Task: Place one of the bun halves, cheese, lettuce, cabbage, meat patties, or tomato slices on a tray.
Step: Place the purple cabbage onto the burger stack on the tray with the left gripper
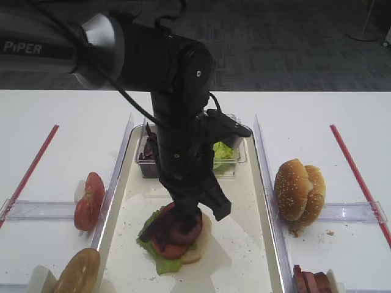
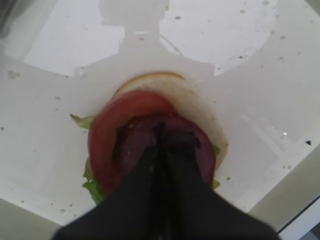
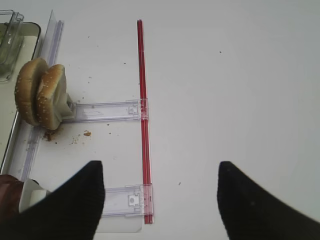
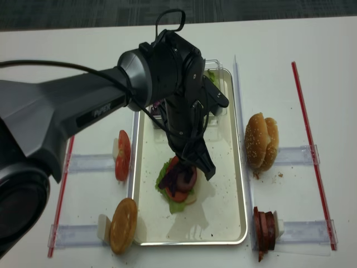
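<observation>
On the cream tray (image 1: 241, 250) lies a stack: a bun half (image 2: 200, 100), lettuce (image 1: 162, 261), a tomato slice (image 2: 107, 135) and a meat patty (image 2: 135, 150), with dark cabbage (image 1: 157, 227) at its left. My left gripper (image 2: 162, 131) points down with its tips on the patty. It is shut, and I cannot tell if the dark bits at the tips are pinched. More bun halves (image 1: 299, 190) stand right of the tray. My right gripper (image 3: 160, 200) hangs open over bare table, holding nothing.
A clear tub (image 1: 235, 162) at the tray's back holds lettuce (image 1: 223, 151) and cabbage (image 1: 146, 152). Tomato slices (image 1: 88, 200) and a bun half (image 1: 76, 271) stand left of the tray, meat patties (image 1: 311, 282) at the front right. Red strips (image 3: 143, 100) and clear rails (image 3: 107, 111) lie on the table.
</observation>
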Controlling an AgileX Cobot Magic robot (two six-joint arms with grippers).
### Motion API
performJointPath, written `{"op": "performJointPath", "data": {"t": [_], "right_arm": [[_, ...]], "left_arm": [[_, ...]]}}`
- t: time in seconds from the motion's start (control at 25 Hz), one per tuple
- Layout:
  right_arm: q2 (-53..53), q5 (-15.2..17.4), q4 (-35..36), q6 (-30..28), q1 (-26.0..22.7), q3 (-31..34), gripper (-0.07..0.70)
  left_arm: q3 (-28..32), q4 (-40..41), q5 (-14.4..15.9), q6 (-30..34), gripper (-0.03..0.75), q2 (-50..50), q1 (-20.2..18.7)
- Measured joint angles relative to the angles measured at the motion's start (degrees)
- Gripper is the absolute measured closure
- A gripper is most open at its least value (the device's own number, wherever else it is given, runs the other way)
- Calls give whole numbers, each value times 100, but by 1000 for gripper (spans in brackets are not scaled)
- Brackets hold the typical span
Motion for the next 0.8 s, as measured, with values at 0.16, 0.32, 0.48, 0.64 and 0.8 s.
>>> {"op": "performJointPath", "data": {"t": [0.16, 0.32, 0.48, 0.64, 0.8], "right_arm": [[0, 0, 0, 0, 0, 0, 123], [0, 0, 0, 0, 0, 0, 123], [0, 0, 0, 0, 0, 0, 123], [0, 0, 0, 0, 0, 0, 123], [0, 0, 0, 0, 0, 0, 123]], "left_arm": [[0, -68, 22, 121, 680, 0, 0], [0, -92, 25, 144, 634, 0, 0], [0, -92, 35, 157, 563, 0, 0], [0, -92, 35, 157, 487, 0, 0], [0, -92, 35, 165, 455, 0, 0]]}}
